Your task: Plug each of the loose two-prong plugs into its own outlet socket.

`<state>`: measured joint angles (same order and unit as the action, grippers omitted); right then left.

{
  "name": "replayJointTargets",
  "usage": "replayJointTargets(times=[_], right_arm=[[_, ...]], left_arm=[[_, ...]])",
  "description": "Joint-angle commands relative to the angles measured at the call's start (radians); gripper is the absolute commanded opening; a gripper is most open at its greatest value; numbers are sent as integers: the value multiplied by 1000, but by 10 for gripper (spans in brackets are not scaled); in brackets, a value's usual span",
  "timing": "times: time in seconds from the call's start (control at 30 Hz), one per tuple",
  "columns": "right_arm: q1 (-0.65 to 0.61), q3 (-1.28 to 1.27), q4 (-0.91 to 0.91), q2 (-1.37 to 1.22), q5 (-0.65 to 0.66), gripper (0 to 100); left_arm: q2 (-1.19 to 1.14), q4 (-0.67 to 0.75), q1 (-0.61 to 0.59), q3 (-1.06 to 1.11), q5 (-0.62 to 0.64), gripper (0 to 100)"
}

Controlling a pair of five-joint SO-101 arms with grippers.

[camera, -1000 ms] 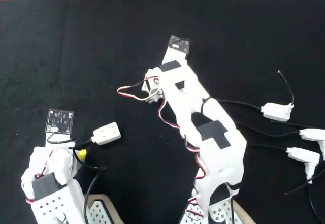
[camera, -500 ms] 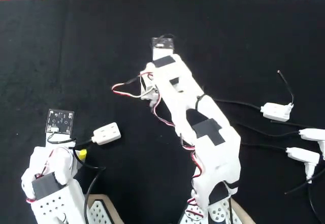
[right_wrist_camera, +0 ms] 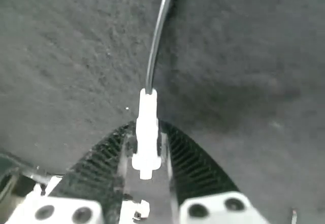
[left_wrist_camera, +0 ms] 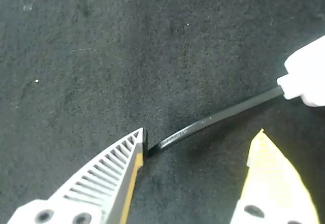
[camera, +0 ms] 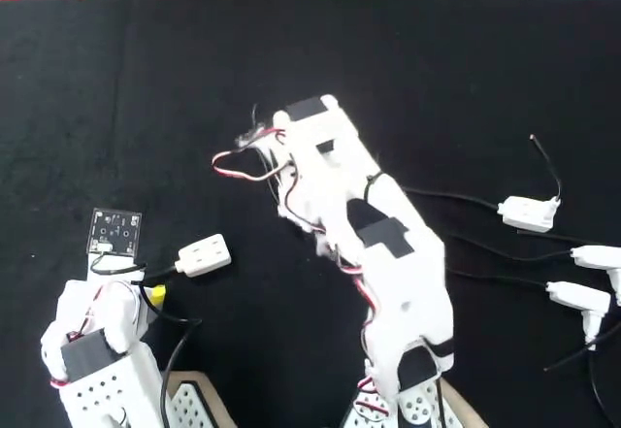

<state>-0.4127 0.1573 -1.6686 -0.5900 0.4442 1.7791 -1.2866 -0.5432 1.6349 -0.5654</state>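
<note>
Right fingers (right_wrist_camera: 193, 168) are gripping a white plug (right_wrist_camera: 147, 132) across its narrow body, one black ribbed finger pressing on each side. The plug's black cord (right_wrist_camera: 160, 31) is running away from its far end over the black bench (camera: 116, 79). In the high view the right arm (camera: 374, 244) is stretching from the near edge toward the middle of the bench, with red and white wires (camera: 238, 164) looping off its side. The arm is hiding the held plug there.

Left fingers (left_wrist_camera: 114, 168) are standing wide open, one grey and one yellow, low over the bench and gripping nothing. A black lead (left_wrist_camera: 213, 120) is lying on the cloth between them, passing right by the tip of the grey finger and running into a white outlet socket (left_wrist_camera: 310, 74) just beyond the yellow fingertip. Seen from above, the left arm (camera: 92, 350) is sitting at the near left corner, with that socket lying flat just beside it, toward the middle.

Three white connectors (camera: 529, 214) with black cords are lying near the bench's right edge, well apart from both arms. Whether they are plugs or sockets I cannot tell.
</note>
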Motion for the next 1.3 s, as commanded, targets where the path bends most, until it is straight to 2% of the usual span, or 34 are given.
replayJointTargets(times=[0.0, 0.1, 0.43, 0.5, 0.63, 0.87, 1.07, 1.27], right_arm=[[-8, 12, -15, -85, 37, 60], [-14, 61, -38, -143, 32, 90], [-17, 180, -95, -216, 28, 93], [-17, 182, -94, -216, 2, 90], [-12, 199, -91, -216, -51, 12], [-20, 254, -94, -209, -158, 12], [14, 251, -91, -71, -184, 11], [-2, 176, -63, 222, -242, 11]], left_arm=[[-3, -8, 4, -7, -6, 324], [-3, -8, 4, -7, -6, 324], [-3, -8, 4, -7, -6, 324], [-3, -8, 4, -7, -6, 324], [-3, -8, 4, -7, -6, 324], [-3, -8, 4, -7, -6, 324], [-3, -3, 4, -7, -6, 324], [-3, -3, 4, -5, -6, 324]])
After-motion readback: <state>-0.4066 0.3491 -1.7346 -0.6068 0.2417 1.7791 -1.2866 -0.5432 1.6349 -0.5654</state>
